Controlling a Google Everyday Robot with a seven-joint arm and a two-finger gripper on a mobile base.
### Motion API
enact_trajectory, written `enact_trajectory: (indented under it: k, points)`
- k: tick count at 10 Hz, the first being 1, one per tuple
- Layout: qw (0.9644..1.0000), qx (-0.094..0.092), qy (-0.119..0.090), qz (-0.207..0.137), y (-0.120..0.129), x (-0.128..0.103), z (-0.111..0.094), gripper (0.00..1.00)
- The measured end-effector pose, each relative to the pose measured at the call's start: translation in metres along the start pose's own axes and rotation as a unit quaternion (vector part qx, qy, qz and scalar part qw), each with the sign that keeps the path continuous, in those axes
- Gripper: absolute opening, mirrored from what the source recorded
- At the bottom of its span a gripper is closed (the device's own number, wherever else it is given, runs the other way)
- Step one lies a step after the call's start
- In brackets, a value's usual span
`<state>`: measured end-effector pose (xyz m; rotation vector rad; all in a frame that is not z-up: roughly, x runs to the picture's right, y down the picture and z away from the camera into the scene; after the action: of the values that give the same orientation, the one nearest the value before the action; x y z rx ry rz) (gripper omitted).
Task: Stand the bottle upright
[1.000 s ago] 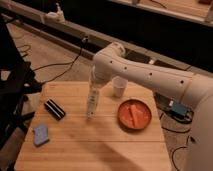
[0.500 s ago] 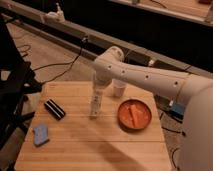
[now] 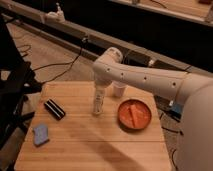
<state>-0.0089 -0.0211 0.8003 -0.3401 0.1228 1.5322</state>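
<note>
The slim white bottle (image 3: 97, 104) stands nearly upright on the wooden table (image 3: 85, 145), its base on or just above the boards left of the orange plate. My gripper (image 3: 101, 90) comes down from the white arm (image 3: 145, 80) and is shut on the bottle's upper part, hiding its neck and cap. A short white cup (image 3: 119, 90) stands just behind and right of the bottle, partly hidden by the arm.
An orange plate (image 3: 134, 114) with orange food pieces sits right of the bottle. A black oblong object (image 3: 54, 109) lies at the left, and a blue sponge (image 3: 40, 134) at the front left. Cables cross the floor behind the table.
The gripper and the bottle have shifted slightly right and towards the back together. The bottle has stayed close to upright. The other things have not moved.
</note>
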Motion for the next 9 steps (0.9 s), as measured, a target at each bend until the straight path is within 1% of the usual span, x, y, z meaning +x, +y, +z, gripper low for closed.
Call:
enact_trajectory:
  k: [3,4,5,6,7,8,9]
  points:
    - [1.0,0.001,-0.003,0.006,0.001,0.004,0.007,0.0]
    - [1.0,-0.002,-0.004,0.008,0.003,0.006,0.009,0.01]
    - [0.9999,-0.006,-0.004,0.011,0.006,0.009,0.011,0.1]
    - [0.9999,-0.008,-0.005,0.012,0.007,0.01,0.011,0.15]
    - [0.9999,-0.009,-0.006,0.013,0.008,0.011,0.01,0.26]
    - [0.9998,-0.008,-0.009,0.014,0.008,0.012,0.009,0.33]
    - [0.9998,-0.005,-0.012,0.015,0.007,0.012,0.008,0.33]
